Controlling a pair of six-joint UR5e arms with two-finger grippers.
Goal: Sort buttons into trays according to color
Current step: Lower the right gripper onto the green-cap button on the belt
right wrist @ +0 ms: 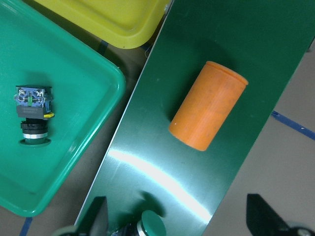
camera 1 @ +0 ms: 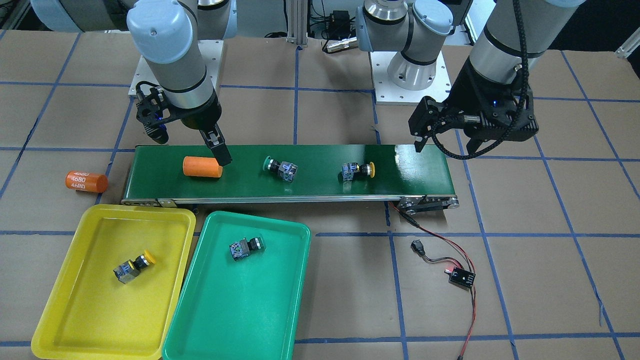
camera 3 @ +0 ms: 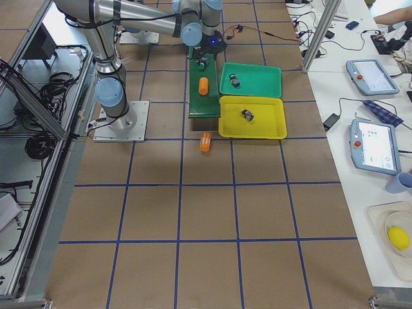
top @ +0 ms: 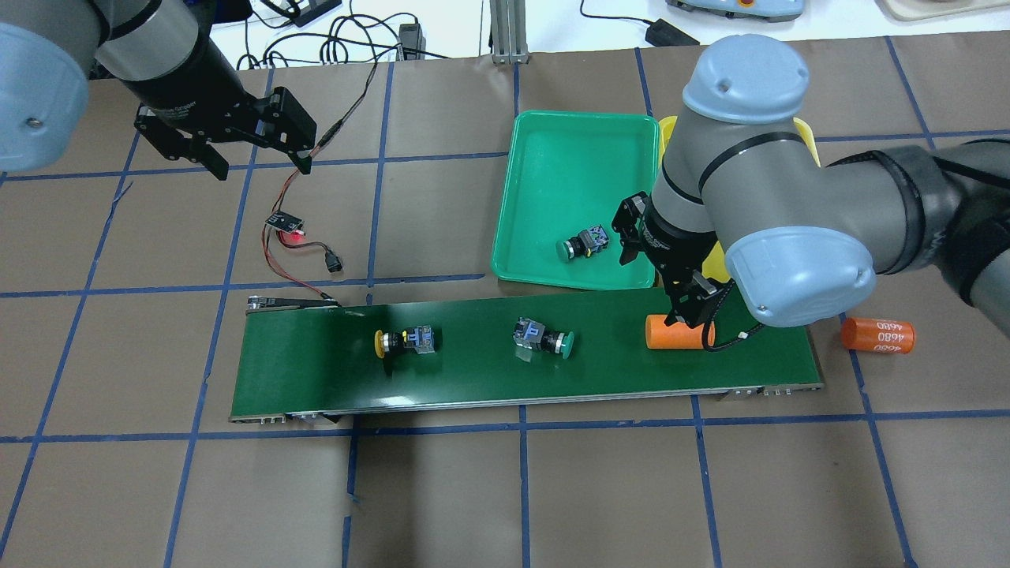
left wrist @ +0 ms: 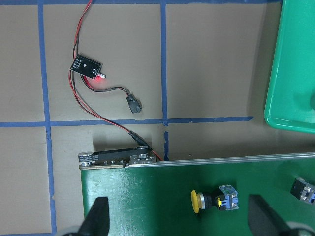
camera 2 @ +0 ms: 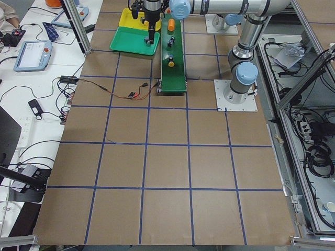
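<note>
Two buttons lie on the dark green belt (top: 473, 379): a yellow-capped button (top: 406, 341) and a green-capped button (top: 543, 338). Another green button (top: 582, 243) lies in the green tray (top: 552, 150), and a yellow button (camera 1: 134, 266) lies in the yellow tray (camera 1: 75, 310). My right gripper (right wrist: 179, 221) is open and hovers over the belt beside an orange cylinder (right wrist: 207, 112), holding nothing. My left gripper (left wrist: 179, 221) is open and empty, high over the belt's other end, with the yellow-capped button (left wrist: 214, 201) below it.
A second orange cylinder marked 4680 (top: 877, 334) lies on the table past the belt's end. A small circuit board with red and black wires (top: 288, 223) sits near the belt's motor end. Brown table with blue tape lines surrounds everything.
</note>
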